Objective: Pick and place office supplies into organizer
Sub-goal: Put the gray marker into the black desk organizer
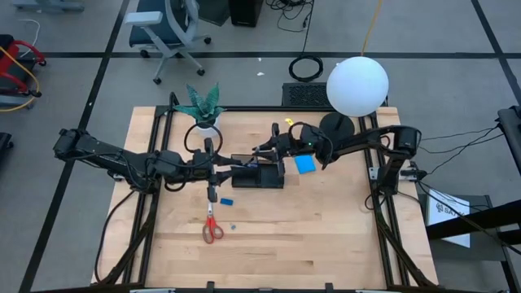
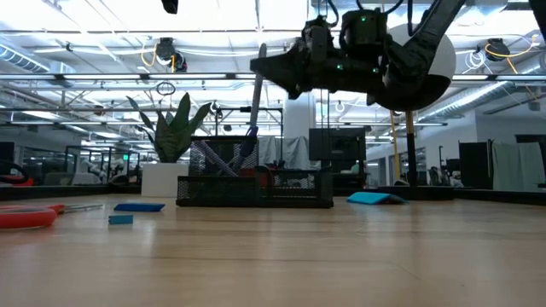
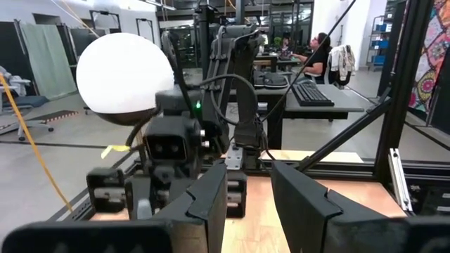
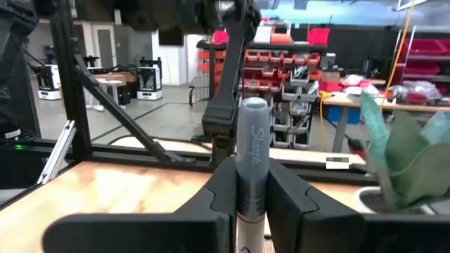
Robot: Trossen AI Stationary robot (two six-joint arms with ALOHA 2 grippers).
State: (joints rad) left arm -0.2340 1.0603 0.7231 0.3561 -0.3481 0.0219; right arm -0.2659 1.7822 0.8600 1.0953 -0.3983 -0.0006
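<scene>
**Marker poised above the desk tray**

The right end effector point(image 4: 252, 200) is gripping a slim grey marker pen point(image 4: 252, 151) — its two dark fingers point(image 4: 219, 193) are pressing in on the barrel from both sides, and the pen is standing upright between them in the right wrist view. In the high view this end effector point(image 1: 262, 150) is hanging over the far edge of the small black mesh organizer tray point(image 1: 262, 175), which is sitting near the middle of the light wooden bench point(image 1: 326, 236). The low view is showing the pen point(image 2: 255, 89) tilting slightly above the tray point(image 2: 256, 189), with its lower end at the level of the taller compartment's rim; whether it is touching the tray cannot be told.

The left end effector point(image 3: 249, 193) is waiting with its fingers partly apart and nothing between them, just beside the tray's left end point(image 1: 218, 172). The red-handled scissors point(image 1: 212, 228) are lying on the bench nearer the front, well apart from the tray — a small blue flat piece point(image 1: 226, 200) and a tiny blue block point(image 1: 233, 226) are lying near them. The bright blue square note pad point(image 1: 304, 164) is lying just to the right of the tray. A potted green plant in a white pot point(image 1: 203, 110) and a white globe lamp point(image 1: 357, 85) are standing along the far edge of the bench.
</scene>
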